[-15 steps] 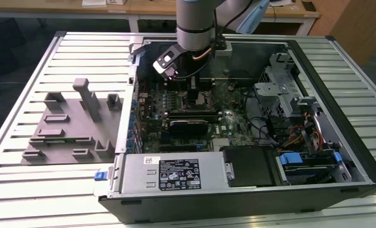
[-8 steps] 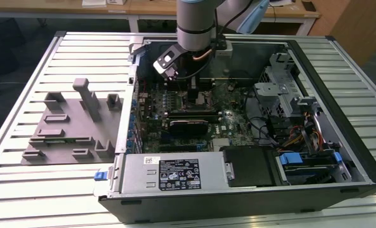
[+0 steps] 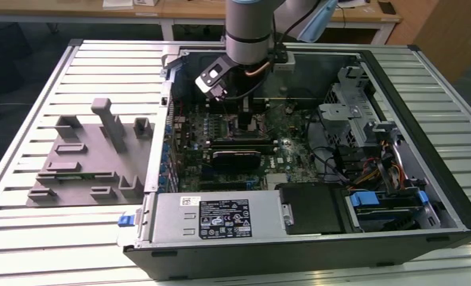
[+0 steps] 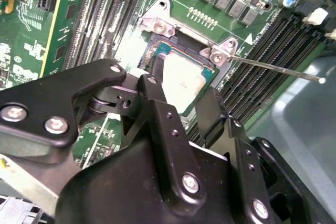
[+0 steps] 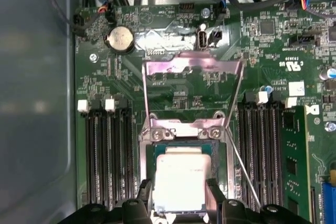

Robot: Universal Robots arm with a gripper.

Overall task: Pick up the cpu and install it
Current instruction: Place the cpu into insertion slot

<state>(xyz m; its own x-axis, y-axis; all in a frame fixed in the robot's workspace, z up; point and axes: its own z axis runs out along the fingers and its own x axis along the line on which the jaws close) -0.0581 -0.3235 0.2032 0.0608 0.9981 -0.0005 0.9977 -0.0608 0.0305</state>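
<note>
Looking close, we saw the gripper (image 4: 180, 96) part open over the cpu (image 4: 181, 77) in its socket (image 5: 229, 182), load plate (image 5: 191, 65) flipped open, nothing latched.

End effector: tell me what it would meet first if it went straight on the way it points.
The cpu, lying in the open socket straight ahead of the end effector. Depth is unclear, so the two may be in contact.

Gripper (image 3: 249, 114) low inside open computer case (image 3: 299, 259), over motherboard (image 3: 295, 158).
</note>
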